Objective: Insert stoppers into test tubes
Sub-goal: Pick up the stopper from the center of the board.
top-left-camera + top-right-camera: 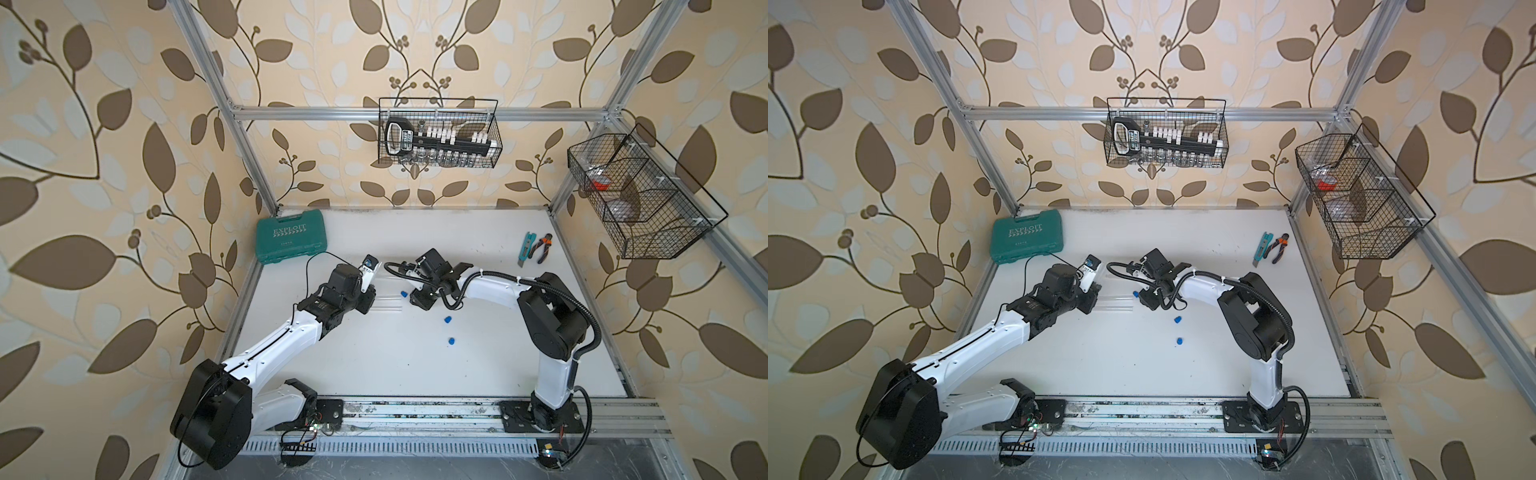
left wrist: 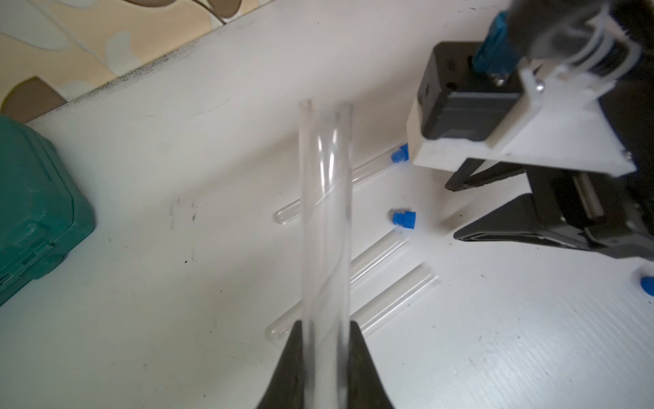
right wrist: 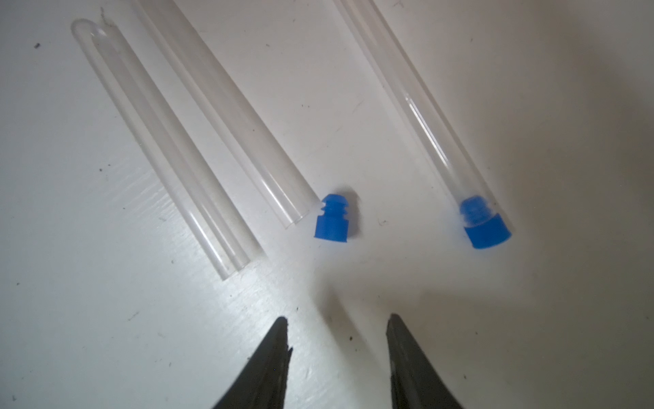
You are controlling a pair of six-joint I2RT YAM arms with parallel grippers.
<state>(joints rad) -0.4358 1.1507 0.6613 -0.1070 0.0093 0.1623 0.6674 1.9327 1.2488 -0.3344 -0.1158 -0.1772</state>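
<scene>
We see the left claw [image 2: 325, 331] clamped narrow on one slim clear plastic test tube [image 2: 325, 212], its open mouth pointing away. The right claw [image 3: 336, 324] is parted and empty above the white worktop [image 3: 106, 318], near a loose stubby bright-blue plastic stopper [image 3: 332, 221] just beside the mouth of a bare tube [image 3: 226, 106]. A second bare tube [image 3: 166, 152] lies alongside. A plugged tube [image 3: 424, 106] carries a seated blue stopper [image 3: 486, 230]. One spare blue stopper [image 1: 447, 319] and another spare stopper [image 1: 451, 340] lie nearer the arm bases.
</scene>
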